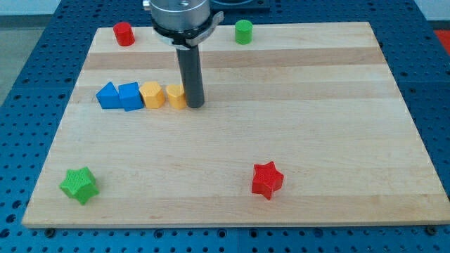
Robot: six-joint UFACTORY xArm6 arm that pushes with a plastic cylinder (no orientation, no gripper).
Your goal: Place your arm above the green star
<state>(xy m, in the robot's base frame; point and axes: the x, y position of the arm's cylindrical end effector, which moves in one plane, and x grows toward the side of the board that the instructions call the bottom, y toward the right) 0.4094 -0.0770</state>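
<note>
Green star (79,185) sat at the view's bottom left corner of the worktop (316,140), nearest the camera and well apart from your rod. A red star (267,180) lay at the view's bottom, right of centre. Farther back, your tip (195,106) rested just beside a yellow block (176,95), the right end of a row running left through a second yellow block (152,95), a blue block (131,96) and a blue triangle (107,95). At the far edge stood a red cylinder (124,34) and a green cylinder (243,31). You had no hand to open or close, only the bare rod. From your tip, the green star lay down and to the view's left, a long diagonal that looked clear of the row.
</note>
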